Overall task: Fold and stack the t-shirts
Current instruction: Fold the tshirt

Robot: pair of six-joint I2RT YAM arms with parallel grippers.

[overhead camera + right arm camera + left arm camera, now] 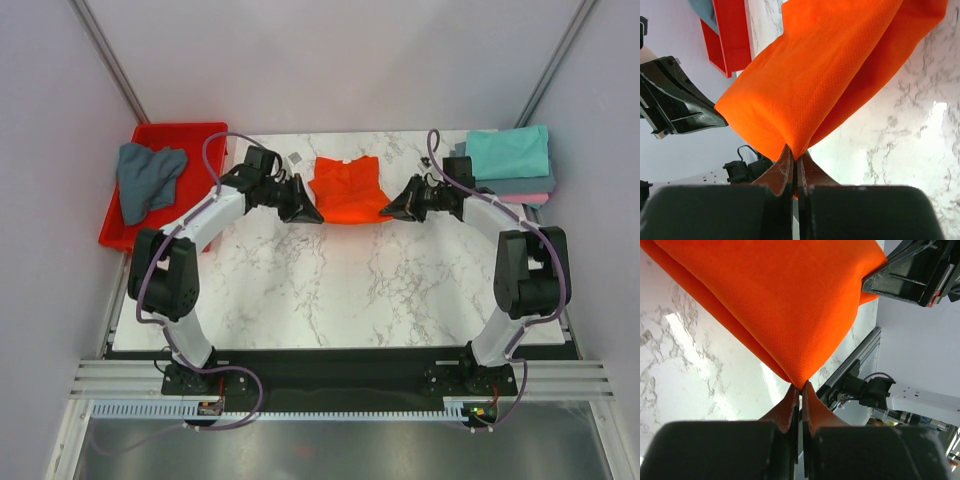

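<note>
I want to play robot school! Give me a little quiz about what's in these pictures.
1. True or false: the left gripper and the right gripper are both shut on the orange shirt.
2. Fill the gap: the top shirt of the folded stack on the right is coloured ____.
3. Where does the crumpled grey-blue shirt lie?
A. on the folded stack
B. in the red tray
C. between the two grippers

Key: 1 true; 2 teal; 3 B.
</note>
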